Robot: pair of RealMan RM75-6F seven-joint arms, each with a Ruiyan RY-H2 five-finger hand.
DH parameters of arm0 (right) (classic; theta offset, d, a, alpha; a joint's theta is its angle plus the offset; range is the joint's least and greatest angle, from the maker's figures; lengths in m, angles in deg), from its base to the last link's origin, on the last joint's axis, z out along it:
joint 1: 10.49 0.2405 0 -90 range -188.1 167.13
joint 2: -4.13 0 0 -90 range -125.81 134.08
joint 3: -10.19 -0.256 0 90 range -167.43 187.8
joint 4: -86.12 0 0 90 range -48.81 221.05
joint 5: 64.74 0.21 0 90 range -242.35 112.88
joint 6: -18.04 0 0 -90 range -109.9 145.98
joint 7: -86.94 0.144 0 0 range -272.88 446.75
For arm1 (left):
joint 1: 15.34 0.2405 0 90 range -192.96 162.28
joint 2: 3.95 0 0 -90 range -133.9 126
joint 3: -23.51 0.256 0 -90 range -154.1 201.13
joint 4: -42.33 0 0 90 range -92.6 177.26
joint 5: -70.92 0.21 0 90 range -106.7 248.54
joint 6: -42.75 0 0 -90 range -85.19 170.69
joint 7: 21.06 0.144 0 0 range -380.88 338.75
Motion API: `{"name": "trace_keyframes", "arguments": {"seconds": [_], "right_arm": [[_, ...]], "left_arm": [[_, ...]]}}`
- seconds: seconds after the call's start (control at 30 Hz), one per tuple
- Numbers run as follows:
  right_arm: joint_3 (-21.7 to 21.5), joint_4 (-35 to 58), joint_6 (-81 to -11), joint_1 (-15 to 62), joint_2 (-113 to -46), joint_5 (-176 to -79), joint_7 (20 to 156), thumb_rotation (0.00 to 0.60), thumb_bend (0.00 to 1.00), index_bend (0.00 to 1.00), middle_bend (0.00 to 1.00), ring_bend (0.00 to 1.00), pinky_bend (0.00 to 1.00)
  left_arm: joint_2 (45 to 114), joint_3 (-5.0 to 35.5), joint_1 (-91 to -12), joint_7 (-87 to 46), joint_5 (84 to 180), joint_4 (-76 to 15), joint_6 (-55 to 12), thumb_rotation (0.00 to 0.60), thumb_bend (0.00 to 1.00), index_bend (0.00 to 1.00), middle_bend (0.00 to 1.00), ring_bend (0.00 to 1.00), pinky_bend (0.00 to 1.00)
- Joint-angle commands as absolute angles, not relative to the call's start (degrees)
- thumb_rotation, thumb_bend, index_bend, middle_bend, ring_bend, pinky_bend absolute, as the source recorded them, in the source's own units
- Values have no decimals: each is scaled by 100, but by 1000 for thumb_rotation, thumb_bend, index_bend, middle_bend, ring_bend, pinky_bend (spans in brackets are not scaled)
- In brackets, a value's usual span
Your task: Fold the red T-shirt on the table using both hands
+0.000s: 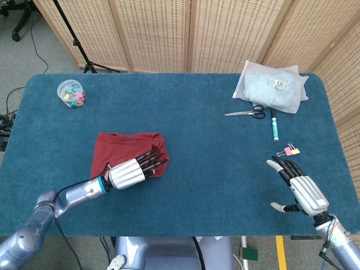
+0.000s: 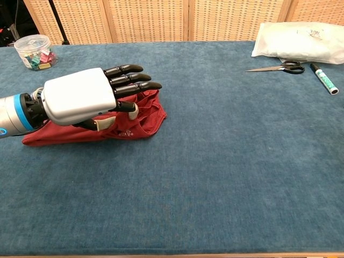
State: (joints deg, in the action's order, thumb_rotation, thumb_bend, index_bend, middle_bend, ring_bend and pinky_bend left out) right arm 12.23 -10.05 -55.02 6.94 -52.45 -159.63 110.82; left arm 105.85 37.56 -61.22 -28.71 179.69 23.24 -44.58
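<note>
Blue tabletop (image 1: 202,140), wicker screens behind. Red T-shirt (image 1: 126,147) bunched, folded compact, at left-centre. Left hand (image 1: 132,171) palm-down over shirt's near edge, fingers extended, grasping nothing. Right hand (image 1: 298,188) released, fingers spread, near right edge.

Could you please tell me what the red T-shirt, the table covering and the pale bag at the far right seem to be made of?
The red T-shirt looks like soft matte knit fabric: it bunches in limp folds.

The blue table covering seems to be felt or short-pile carpet, with a fuzzy, unreflective texture.

The pale bag is probably thin frosted plastic film: it is translucent and wrinkled, with a label showing.
</note>
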Motion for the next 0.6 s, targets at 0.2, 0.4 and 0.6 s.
{"name": "trace_keyframes", "arguments": {"seconds": [0.2,0.4,0.6], "right_arm": [[1225,-1009,-5512,691,-5235,-15971,11092,600,0,0,0,0,0],[1227,-1015,-5507,695,-5227,-15974,11097,600,0,0,0,0,0],[1237,-1025,-5511,693,-5224,-15994,11093,600,0,0,0,0,0]], "left_arm": [[10601,3672,-6108,-2853,17876,2277,-4440,600,187,0,0,0,0],[10547,3250,-6118,-3508,17521,1888,-4855,600,76,0,0,0,0],[10430,2845,-6104,-3972,17157,1514,-5008,600,51,0,0,0,0]]}}
